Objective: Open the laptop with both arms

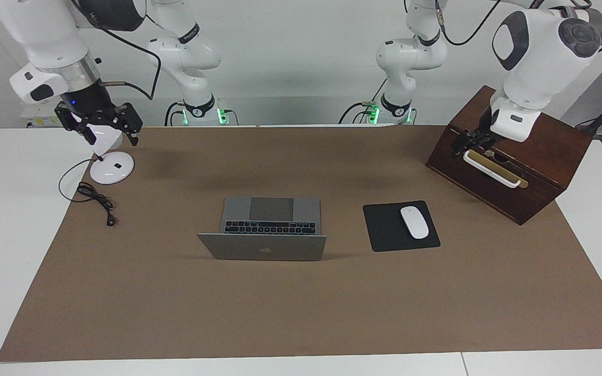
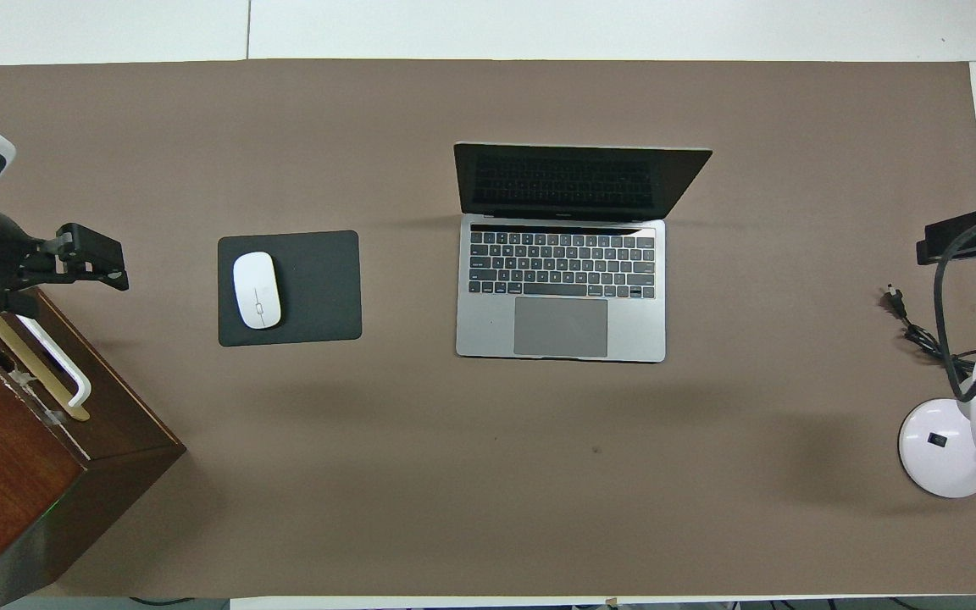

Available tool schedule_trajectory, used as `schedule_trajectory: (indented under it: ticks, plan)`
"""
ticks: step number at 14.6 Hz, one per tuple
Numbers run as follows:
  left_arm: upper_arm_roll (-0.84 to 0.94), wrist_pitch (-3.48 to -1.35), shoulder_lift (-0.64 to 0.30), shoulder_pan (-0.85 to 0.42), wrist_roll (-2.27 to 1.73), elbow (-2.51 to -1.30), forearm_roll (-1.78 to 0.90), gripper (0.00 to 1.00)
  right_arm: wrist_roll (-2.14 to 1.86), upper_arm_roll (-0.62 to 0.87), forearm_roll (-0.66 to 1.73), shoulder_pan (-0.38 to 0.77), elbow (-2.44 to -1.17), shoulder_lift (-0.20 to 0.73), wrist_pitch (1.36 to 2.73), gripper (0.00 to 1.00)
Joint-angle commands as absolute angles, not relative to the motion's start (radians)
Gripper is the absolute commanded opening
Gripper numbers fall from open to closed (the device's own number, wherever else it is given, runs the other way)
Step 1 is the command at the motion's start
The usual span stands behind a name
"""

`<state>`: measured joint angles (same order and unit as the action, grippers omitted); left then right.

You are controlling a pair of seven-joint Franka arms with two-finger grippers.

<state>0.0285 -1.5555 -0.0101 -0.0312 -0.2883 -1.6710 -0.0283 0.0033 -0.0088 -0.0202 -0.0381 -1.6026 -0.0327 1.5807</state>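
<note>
Claws both clear of the laptop: it sits mid-counter, lid already raised. Your left claw hangs over the wooden box, right claw over the lamp; both are open. Looks done; next, just hold off.

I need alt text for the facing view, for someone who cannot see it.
An open laptop sits mid-table, with a white mouse on a black pad beside it. The right gripper hangs over a lamp base; the left gripper over a wooden box.

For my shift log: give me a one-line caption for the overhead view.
Laptop open mid-table, mouse on pad beside it; both hands parked at the table's ends.
</note>
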Motion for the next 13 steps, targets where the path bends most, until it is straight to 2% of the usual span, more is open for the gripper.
schedule_trajectory:
  ticks: [1,13]
  plan:
    - [0.037,-1.542,0.003,-0.021,-0.275,-1.669,-0.017,1.0,-0.015,0.005,0.002,-0.057,-1.601,-0.038,1.543,1.0]
    - [0.031,-1.493,0.026,-0.028,-0.161,-1.671,-0.018,1.0,-0.015,0.002,0.002,-0.058,-1.603,-0.04,1.534,1.0]
